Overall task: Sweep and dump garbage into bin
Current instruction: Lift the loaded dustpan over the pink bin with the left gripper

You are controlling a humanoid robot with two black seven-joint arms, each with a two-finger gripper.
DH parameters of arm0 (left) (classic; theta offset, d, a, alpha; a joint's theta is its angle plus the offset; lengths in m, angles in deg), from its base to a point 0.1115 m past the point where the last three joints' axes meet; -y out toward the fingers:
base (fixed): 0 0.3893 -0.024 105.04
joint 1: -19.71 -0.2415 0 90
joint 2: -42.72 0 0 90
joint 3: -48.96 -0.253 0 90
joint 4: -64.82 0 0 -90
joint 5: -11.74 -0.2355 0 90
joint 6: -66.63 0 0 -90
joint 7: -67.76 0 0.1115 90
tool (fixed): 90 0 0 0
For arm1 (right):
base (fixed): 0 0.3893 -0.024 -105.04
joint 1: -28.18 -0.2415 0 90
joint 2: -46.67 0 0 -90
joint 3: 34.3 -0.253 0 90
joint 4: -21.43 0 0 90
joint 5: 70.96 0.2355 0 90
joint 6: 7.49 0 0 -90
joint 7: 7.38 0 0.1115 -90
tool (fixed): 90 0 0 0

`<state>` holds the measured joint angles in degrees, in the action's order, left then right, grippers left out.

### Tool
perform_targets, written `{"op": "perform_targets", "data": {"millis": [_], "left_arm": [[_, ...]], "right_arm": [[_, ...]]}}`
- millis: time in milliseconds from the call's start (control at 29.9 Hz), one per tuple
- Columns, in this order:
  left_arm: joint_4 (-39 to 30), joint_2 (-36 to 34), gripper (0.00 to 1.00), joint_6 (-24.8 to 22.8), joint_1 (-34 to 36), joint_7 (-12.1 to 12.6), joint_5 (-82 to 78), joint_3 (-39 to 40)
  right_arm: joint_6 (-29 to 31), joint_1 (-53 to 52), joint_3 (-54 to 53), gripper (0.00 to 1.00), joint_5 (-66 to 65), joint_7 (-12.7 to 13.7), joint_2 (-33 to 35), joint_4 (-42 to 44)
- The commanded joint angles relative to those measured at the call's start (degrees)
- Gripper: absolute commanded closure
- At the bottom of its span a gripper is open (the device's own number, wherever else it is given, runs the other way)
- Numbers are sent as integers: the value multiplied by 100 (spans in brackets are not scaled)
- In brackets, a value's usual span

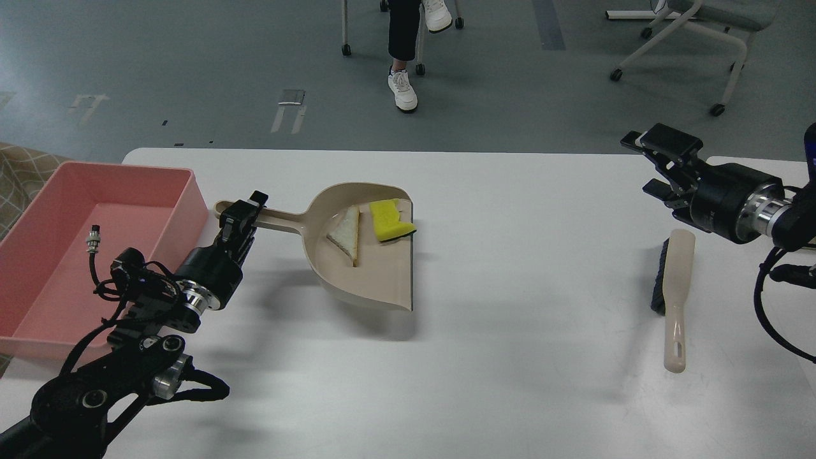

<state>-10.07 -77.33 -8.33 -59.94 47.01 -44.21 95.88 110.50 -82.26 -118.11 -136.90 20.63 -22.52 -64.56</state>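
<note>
White table [510, 331] w/ beige dustpan [373, 268] near centre-left, pan mouth facing right, long handle running left toward the pink bin [38, 299]. Both garbage bits inside the pan: yellow sponge piece [390, 220] at the far side by the open edge, notched side toward the rim, overhanging the pan's lip a little; pale flat strip [346, 235] just left of it, lying on the pan floor, looks triangular from here. Close together but not clearly touching.

Bin sits at table's left edge, shallow, rounded corners, nothing visible inside; its right wall just beside the end of the dustpan handle, a small gap between.

Left gripper [244, 220] right over the handle near its left end, fingers [257, 199] pointing up-right across it. Appears clamped on the handle, though seen partly end-on & dark, so contact not fully clear. Left arm comes up from bottom-left corner, crossing in front of the bin's near wall.

Right gripper [650, 167] up at the far right, off the table surface, fingers visibly apart, holding nothing. Brush [674, 293] lies flat on the table just below and in front of it, black bristles on its left side, beige handle pointing toward the near edge. Not touching the gripper.

Behind the table: grey floor, office chair [695, 38] legs, a person's leg w/ white sneaker [403, 90]
</note>
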Motion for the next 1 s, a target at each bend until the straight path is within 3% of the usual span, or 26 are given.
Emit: {"op": "perform_targets", "data": {"millis": [0, 334, 635, 836, 969], "left_arm": [[-132, -19, 100, -18, 2, -17, 171, 98], [-553, -133, 100, -581, -173, -8, 1051, 652], [-835, -1011, 100, -836, -244, -17, 1217, 792], [-1028, -1486, 100, -1196, -297, 1, 1894, 1082], [-1028, -1837, 100, -1415, -428, -8, 2157, 1275]], "right_arm": [[1, 40, -249, 0, 290, -1, -428, 222], [1, 304, -592, 0, 687, -1, -429, 424], [1, 664, -978, 0, 687, -23, -534, 679], [-119, 612, -1453, 0, 1407, -322, -1088, 917], [-136, 594, -1480, 0, 1803, -821, -1115, 1075]]}}
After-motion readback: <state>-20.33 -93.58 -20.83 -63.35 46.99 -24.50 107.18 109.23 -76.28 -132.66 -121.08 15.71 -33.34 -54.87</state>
